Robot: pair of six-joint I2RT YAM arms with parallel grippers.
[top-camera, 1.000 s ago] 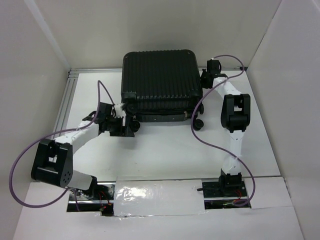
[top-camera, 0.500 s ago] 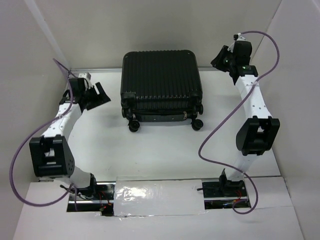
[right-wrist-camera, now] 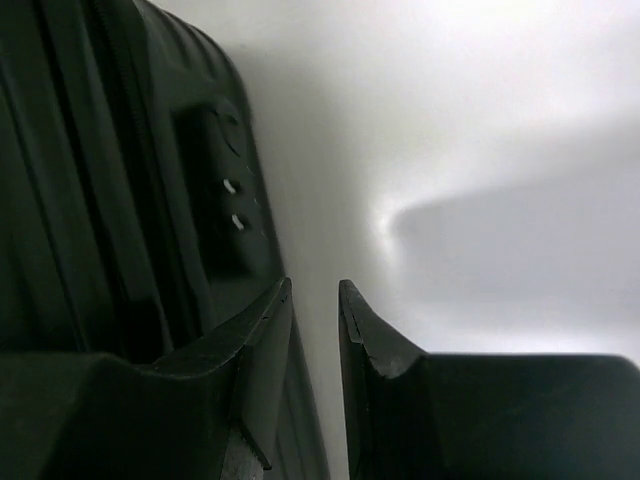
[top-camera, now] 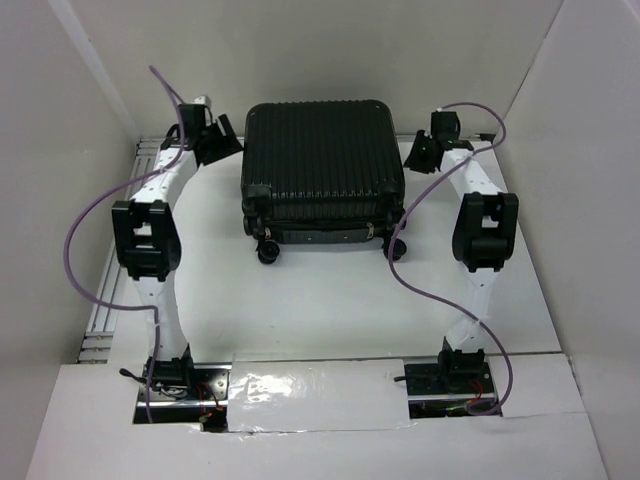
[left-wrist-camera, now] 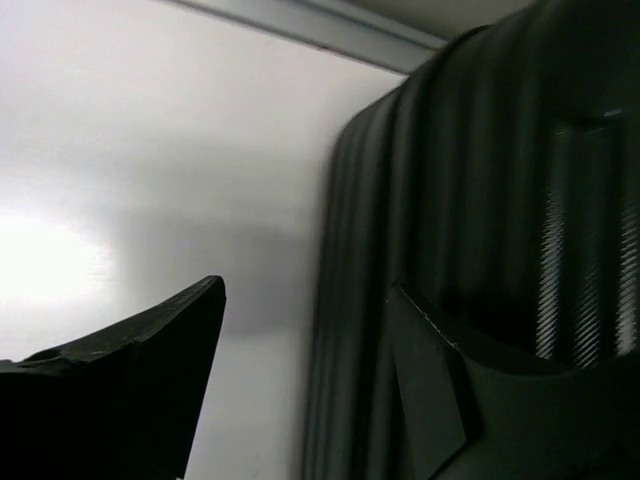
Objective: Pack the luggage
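The luggage [top-camera: 322,160] is a black ribbed hard-shell suitcase lying shut at the back middle of the table, wheels toward me. My left gripper [top-camera: 224,143] is at its far left corner. In the left wrist view the left gripper [left-wrist-camera: 305,300] is wide open, one finger over the table and the other over the shell, with the luggage's [left-wrist-camera: 480,220] left edge between them. My right gripper [top-camera: 417,153] is beside the luggage's right side. In the right wrist view the right gripper [right-wrist-camera: 315,295] is open by a narrow gap and empty, next to the luggage's side wall [right-wrist-camera: 120,200].
White walls enclose the table on the left, back and right. A metal rail [top-camera: 140,160] runs along the left and back edges. Purple cables [top-camera: 420,285] loop beside both arms. The luggage's wheels [top-camera: 268,254] stick out on its near side.
The left arm has swung from the left wall to the luggage's far left corner. The right arm has come down from its raised pose to the luggage's right side. The luggage has not moved.
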